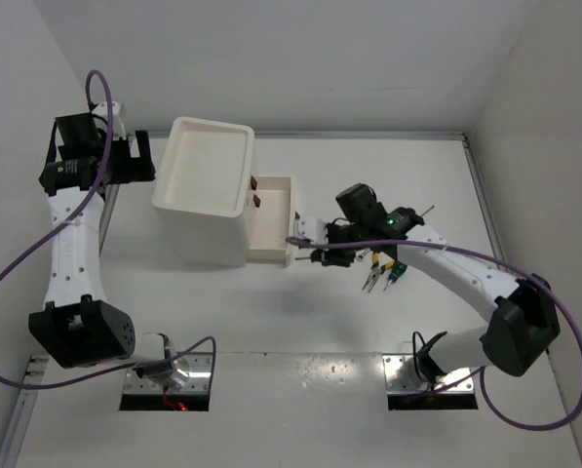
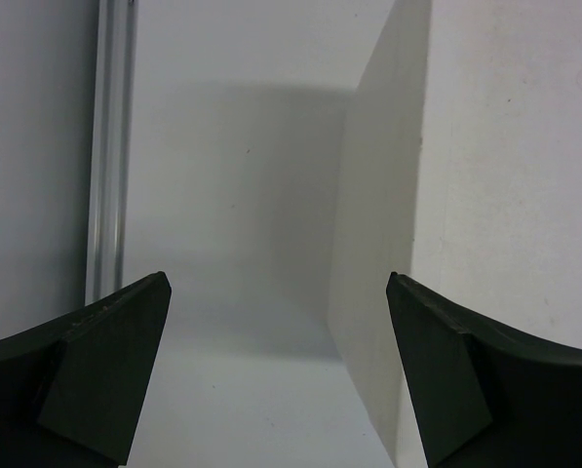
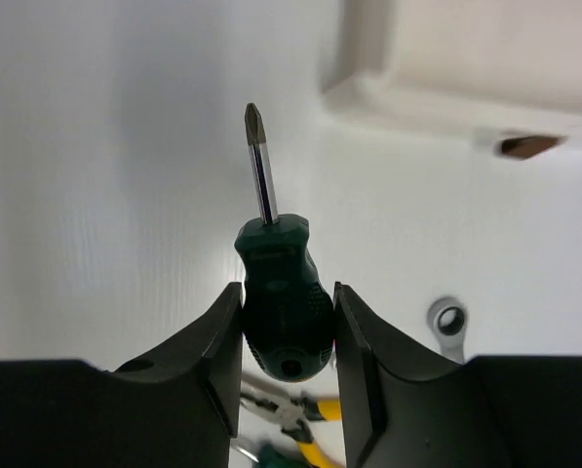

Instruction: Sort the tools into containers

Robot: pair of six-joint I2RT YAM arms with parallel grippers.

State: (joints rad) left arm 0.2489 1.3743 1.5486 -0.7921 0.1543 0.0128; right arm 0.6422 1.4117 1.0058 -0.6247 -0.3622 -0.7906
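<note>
My right gripper [image 3: 288, 292] is shut on a stubby green-handled screwdriver [image 3: 281, 307], held off the table with its tip pointing left. In the top view that gripper [image 1: 315, 251] hangs just right of the white container's open drawer [image 1: 271, 222]. Below it lie yellow-handled pliers [image 1: 372, 275], another green-handled tool [image 1: 393, 274] and a silver wrench's ring end [image 3: 449, 320]. My left gripper [image 2: 276, 292] is open and empty, beside the container's left wall [image 2: 485, 195].
The container's shallow top tray [image 1: 205, 164] sits above the drawers, whose red-brown handles [image 1: 255, 193] face right. An aluminium rail [image 2: 110, 146] runs along the table's left edge. White walls enclose the table at the back and on both sides.
</note>
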